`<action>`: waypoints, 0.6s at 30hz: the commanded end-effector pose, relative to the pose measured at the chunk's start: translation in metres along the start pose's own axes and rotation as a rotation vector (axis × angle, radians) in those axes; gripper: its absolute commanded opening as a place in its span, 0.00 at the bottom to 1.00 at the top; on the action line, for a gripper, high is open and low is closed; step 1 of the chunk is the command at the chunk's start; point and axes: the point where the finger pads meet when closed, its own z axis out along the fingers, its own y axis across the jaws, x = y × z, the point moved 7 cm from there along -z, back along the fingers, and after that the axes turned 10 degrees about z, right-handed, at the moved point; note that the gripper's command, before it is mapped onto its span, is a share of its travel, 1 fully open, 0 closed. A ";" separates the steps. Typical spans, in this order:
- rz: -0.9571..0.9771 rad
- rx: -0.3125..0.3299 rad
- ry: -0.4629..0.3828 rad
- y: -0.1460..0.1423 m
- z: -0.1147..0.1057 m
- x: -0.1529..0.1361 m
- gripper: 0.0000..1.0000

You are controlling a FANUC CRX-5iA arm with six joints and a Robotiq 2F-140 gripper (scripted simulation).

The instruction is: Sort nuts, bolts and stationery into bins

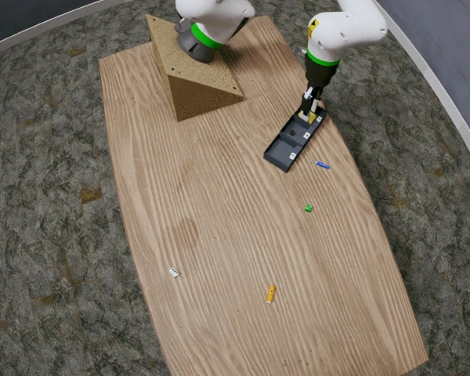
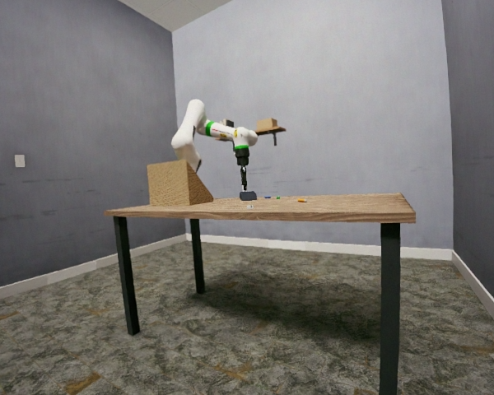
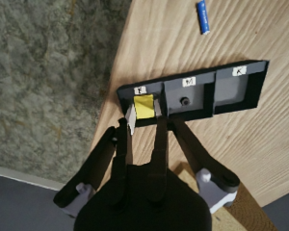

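Note:
A dark tray (image 1: pixel 274 160) (image 3: pixel 261 82) (image 2: pixel 248 195) with three bins marked F, M and K stands flat near the table's right edge. My gripper (image 1: pixel 310 114) (image 3: pixel 144 108) (image 2: pixel 243 188) points down into bin F with its fingers a little apart. A yellow note pad (image 1: pixel 312 117) (image 3: pixel 144 106) lies in bin F between the fingertips. A dark nut (image 1: pixel 291 131) (image 3: pixel 185 101) lies in bin M. Bin K is empty. On the table lie a blue stick (image 1: pixel 322 164) (image 3: pixel 203 17), a green nut (image 1: pixel 309 208), an orange piece (image 1: pixel 270 294) and a small white piece (image 1: pixel 173 272).
A large cork-brown wedge block (image 1: pixel 194 77) (image 2: pixel 174 183) stands at the back of the table, under the arm's base link. The tray sits close to the table's right edge (image 3: pixel 117 72).

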 end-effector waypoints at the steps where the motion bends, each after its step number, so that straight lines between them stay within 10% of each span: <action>1: 0.000 0.000 0.000 0.000 -0.003 0.000 0.35; 18: 0.000 0.000 0.000 0.000 -0.027 0.000 0.35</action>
